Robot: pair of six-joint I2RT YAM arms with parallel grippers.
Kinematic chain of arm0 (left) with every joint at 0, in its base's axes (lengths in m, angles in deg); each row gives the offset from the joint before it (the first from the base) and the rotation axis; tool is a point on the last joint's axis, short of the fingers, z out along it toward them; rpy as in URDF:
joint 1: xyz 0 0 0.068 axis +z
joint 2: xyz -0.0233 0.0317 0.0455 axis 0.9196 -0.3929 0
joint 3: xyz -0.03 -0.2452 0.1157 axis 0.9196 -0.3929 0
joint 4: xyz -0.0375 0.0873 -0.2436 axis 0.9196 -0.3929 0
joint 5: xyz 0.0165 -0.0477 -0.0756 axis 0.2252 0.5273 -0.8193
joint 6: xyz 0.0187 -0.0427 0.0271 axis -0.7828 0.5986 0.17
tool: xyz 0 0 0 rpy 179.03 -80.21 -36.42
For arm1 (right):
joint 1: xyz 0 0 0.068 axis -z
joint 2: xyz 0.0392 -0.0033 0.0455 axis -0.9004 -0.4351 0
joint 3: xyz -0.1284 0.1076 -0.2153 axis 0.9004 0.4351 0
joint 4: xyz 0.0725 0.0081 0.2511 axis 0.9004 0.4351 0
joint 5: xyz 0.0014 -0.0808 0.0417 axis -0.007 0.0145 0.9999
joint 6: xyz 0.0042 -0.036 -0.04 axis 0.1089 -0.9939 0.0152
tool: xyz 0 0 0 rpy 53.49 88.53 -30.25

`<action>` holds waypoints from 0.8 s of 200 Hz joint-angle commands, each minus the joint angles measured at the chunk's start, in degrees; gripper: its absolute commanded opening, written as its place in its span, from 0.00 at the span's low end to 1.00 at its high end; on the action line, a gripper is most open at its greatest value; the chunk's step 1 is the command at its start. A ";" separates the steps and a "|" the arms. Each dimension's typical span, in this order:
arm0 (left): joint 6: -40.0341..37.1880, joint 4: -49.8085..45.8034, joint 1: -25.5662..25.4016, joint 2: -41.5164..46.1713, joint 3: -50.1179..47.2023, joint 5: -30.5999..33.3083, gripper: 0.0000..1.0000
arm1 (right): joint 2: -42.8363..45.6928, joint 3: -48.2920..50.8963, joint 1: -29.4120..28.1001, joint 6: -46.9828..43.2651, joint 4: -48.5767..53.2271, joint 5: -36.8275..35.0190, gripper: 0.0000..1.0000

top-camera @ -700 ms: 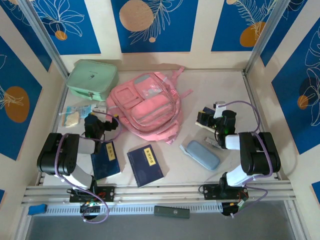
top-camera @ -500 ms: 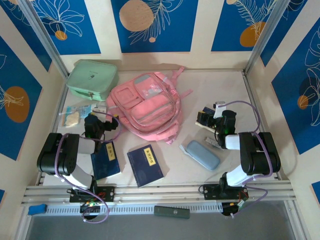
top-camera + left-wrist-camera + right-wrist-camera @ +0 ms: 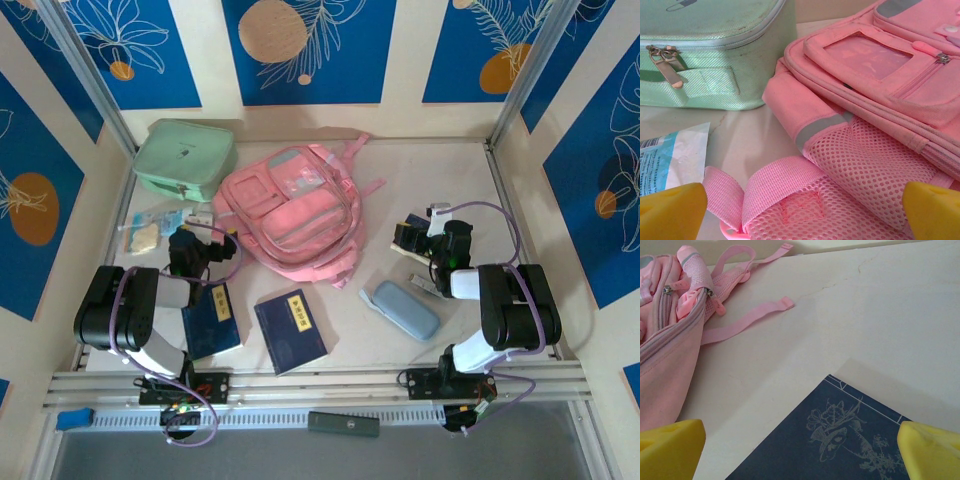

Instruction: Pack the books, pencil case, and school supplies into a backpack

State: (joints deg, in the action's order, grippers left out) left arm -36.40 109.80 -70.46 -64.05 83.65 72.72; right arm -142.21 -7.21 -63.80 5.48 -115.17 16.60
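Pale tabletop, walled by blue leaf-patterned panels, is carrying everything. The pink backpack is lying flat at centre, touching the mint-green case behind it. One navy book is lying by your left arm, and a second book is lying just right of it. The grey-blue pencil case is resting near your right arm, with a small whitish-grey bar just beside it. Your left gripper is facing the backpack's mesh pocket, jaws spread wide and gripping nothing. Your right gripper is standing equally wide and empty over a third book.
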 commanded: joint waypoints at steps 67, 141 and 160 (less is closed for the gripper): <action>-0.29 -0.04 0.70 0.42 0.76 -1.55 0.99 | 0.36 -0.91 -0.04 -0.90 -0.05 0.68 0.99; 0.10 -0.08 0.68 3.58 -0.58 -0.68 1.00 | 1.97 -0.56 -0.82 -2.24 0.49 1.12 0.99; -0.20 -2.37 0.74 6.40 -0.48 -0.98 0.99 | 3.88 -0.67 -1.44 -2.48 2.25 -0.25 0.99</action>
State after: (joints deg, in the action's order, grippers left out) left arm -36.38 109.05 -70.44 -61.64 83.56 72.74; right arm -141.55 -7.21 -64.46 4.54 -114.63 16.77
